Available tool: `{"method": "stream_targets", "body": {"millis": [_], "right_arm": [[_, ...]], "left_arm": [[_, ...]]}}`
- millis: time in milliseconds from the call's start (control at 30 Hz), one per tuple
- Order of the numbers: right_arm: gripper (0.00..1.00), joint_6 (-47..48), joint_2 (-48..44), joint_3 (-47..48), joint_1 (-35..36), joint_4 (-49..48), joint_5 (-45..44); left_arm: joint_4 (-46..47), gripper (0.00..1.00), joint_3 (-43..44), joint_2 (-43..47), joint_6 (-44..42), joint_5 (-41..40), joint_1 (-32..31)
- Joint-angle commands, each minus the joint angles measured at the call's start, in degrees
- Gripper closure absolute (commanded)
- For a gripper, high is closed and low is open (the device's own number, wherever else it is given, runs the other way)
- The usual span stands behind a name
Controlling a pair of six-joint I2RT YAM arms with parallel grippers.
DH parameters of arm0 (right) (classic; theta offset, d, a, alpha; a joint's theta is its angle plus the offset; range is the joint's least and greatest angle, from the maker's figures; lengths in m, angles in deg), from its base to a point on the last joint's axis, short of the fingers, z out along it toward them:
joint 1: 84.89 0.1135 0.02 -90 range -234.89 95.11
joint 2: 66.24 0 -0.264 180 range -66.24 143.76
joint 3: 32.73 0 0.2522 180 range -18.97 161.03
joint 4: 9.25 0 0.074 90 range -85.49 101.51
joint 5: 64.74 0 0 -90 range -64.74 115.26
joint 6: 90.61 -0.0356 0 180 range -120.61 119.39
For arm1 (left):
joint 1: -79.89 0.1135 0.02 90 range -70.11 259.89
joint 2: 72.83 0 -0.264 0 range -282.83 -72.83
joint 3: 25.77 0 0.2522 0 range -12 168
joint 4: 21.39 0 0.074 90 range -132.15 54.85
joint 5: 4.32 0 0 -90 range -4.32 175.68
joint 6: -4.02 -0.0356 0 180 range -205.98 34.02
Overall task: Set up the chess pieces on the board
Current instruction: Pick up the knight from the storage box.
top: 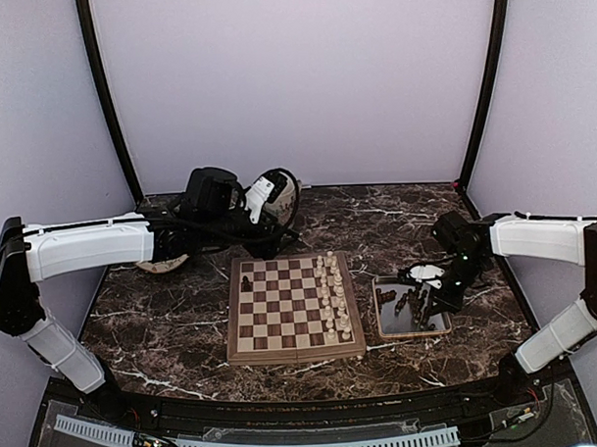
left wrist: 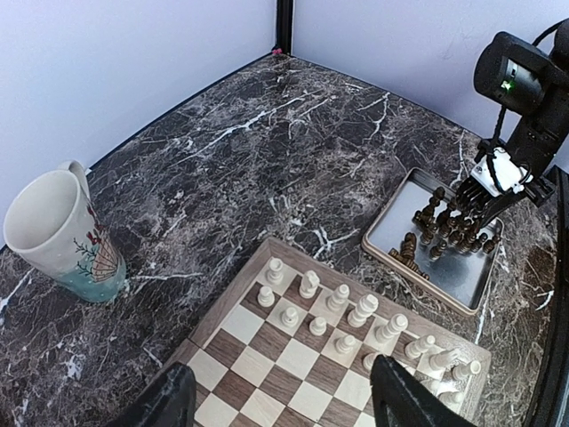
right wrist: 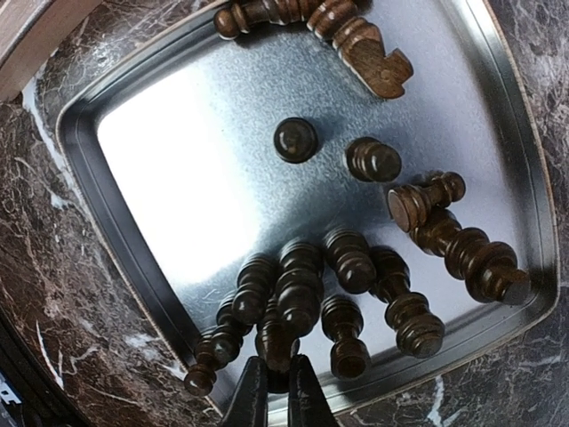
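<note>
**Lifting one piece out of a crowded heap**

The dark chess pieces [right wrist: 347, 267] lie mostly tumbled in the tray [right wrist: 178, 142]. Most are bunched along the tray's side away from the board [top: 282, 312], and two stand alone nearer the tray's middle. Your right gripper [right wrist: 276, 396] is down in that bunch, fingers clenched on the foot of the gripped piece [right wrist: 277, 342].

That is your risk. Neighbours touch it on both sides, so a quick or slanted pull could drag them along, roll them against the tray's rim, or tip one over it. The pinch looks low and narrow on a round stem, so the piece may swivel or slip out partway. Lift straight and slow.

Left of the tray, the board has cream pieces [top: 330, 291] filling the two files nearest the tray. Carry across too low and you knock them down. A lone dark piece [top: 245, 282] stands on the board's side far from the tray. Your left gripper [left wrist: 284, 396] hangs released above that far side, near the mug [left wrist: 62, 236].
</note>
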Motion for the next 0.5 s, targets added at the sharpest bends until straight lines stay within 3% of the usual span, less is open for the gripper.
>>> {"method": "stream_targets", "body": {"millis": [0,467], "right_arm": [[0.99,-0.7,-2.3,0.72,0.51,-0.11,-2.76],[1.0,-0.54,-8.31,2.81,-0.08,4.72,-2.66]], "left_arm": [[-1.15,0.3,0.95,-0.16,-1.72,-1.42,-0.91],[-2.48,0.3,1.82,-1.14,-2.71,-1.59,-1.98]]}}
